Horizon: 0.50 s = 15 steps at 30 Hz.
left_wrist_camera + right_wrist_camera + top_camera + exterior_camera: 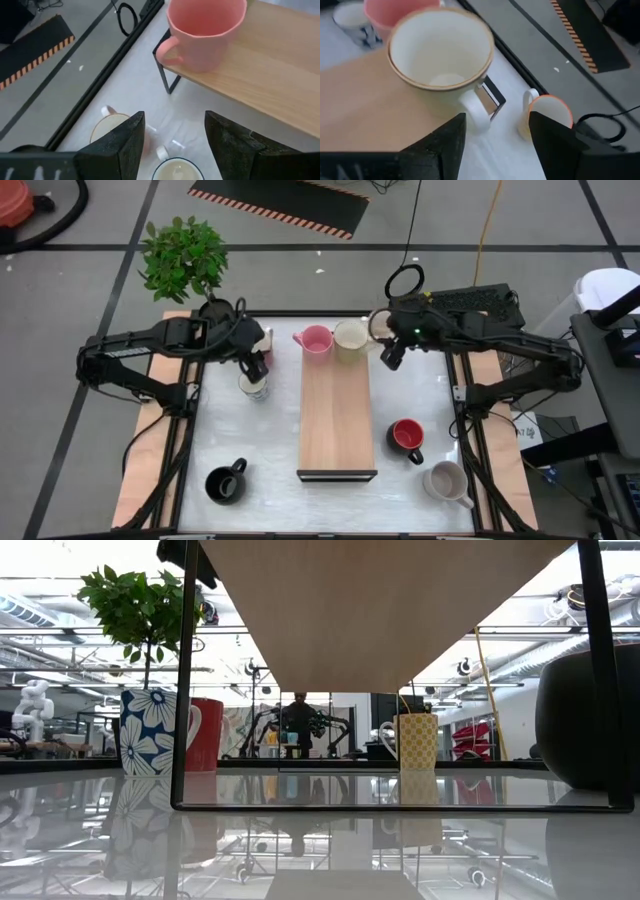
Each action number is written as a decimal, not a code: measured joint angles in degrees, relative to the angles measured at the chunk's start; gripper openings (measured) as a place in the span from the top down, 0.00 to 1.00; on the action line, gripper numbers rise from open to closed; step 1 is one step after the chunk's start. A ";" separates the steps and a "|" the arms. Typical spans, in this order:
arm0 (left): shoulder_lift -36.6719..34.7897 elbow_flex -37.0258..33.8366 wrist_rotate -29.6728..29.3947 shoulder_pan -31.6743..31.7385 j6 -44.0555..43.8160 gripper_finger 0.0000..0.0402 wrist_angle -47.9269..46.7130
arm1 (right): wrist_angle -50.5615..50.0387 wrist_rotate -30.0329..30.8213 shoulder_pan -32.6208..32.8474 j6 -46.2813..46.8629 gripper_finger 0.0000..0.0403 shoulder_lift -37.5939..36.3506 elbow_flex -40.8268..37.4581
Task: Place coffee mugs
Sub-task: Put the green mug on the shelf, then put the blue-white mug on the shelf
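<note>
High view: I see a potted plant (182,256) beyond the table's (430,405) far left corner. A wooden riser (336,420) runs down the middle, with the pink mug (316,340) and a cream mug (351,337) at its far end. My left gripper (257,366) hangs open and empty over a white mug (256,385); my right gripper (391,358), also open and empty, hovers beside the riser's far right corner. Red (407,436), grey (446,481) and black (225,482) mugs stand nearer the table's near edge.
</note>
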 joint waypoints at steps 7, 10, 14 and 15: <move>-0.02 -0.01 6.74 -1.76 0.51 0.47 -0.32 | -0.28 -0.02 0.02 7.91 0.49 -3.37 0.01; -0.02 -0.05 12.16 -1.79 1.72 0.47 -0.50 | -0.21 -0.04 0.02 9.52 0.49 -3.72 -0.01; -0.07 -2.45 16.17 -2.31 3.51 0.47 -2.19 | -0.19 -0.18 0.24 10.53 0.49 -3.68 0.00; -0.07 -3.07 16.68 -2.68 4.17 0.47 -3.48 | -0.19 -0.21 0.50 11.17 0.49 -3.70 -0.01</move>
